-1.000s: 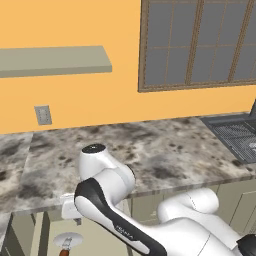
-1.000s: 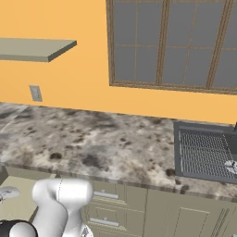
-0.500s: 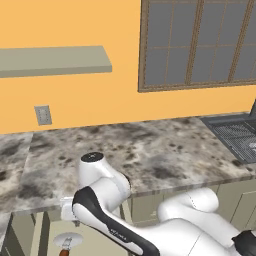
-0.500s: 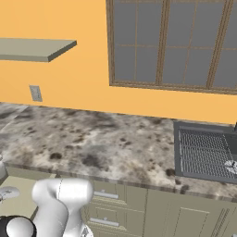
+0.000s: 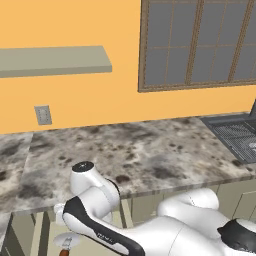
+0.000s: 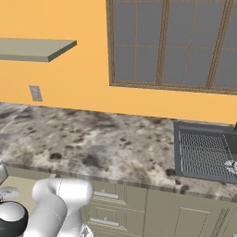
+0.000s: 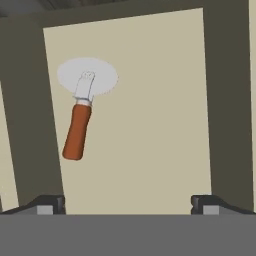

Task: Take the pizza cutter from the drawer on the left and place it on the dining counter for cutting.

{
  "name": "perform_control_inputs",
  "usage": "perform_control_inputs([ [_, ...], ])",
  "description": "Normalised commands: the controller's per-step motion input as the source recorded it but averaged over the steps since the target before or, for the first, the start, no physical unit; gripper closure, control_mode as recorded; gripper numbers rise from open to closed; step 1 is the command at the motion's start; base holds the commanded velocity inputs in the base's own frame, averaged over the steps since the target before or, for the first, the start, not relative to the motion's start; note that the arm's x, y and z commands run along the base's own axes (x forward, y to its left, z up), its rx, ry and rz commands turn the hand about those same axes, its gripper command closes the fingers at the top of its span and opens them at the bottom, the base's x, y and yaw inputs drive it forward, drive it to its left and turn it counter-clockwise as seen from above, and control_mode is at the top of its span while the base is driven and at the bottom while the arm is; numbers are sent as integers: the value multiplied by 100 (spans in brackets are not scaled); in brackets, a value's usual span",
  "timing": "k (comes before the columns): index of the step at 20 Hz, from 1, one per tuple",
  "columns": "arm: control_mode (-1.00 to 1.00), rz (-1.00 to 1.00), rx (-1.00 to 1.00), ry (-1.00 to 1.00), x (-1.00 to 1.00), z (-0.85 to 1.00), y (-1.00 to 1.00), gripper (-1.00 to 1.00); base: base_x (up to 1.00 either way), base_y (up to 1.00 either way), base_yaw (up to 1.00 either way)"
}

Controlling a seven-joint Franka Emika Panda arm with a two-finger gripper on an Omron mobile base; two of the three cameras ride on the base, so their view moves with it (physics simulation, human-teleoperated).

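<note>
Pale drawer floor holds pizza cutter near its left wall; jaws wide, empty.

The cutter is lying flat on the drawer floor, blade away from the hand, whose fingertips are standing wide apart.

A glossy white arm of rounded, bulbous segments with black bands at the joints and a grey-capped joint end
</note>
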Motion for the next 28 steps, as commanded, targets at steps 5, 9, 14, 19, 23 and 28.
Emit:
perform_control_inputs([
  [5, -100, 0, 0, 0, 23, -21, 0, -100, 0, 0, 0],
  [9, -100, 0, 0, 0, 15, -28, 1, -100, 0, 0, 0],
  [14, -100, 0, 0, 0, 6, -32, 8, -100, 0, 0, 0],
  [19, -100, -1, 0, 0, 0, -38, 23, -100, 0, 0, 0],
  [23, -100, -1, 0, 0, 0, -39, 16, -100, 0, 0, 0],
  [28, -100, 0, 0, 0, 9, -39, 7, -100, 0, 0, 0],
])
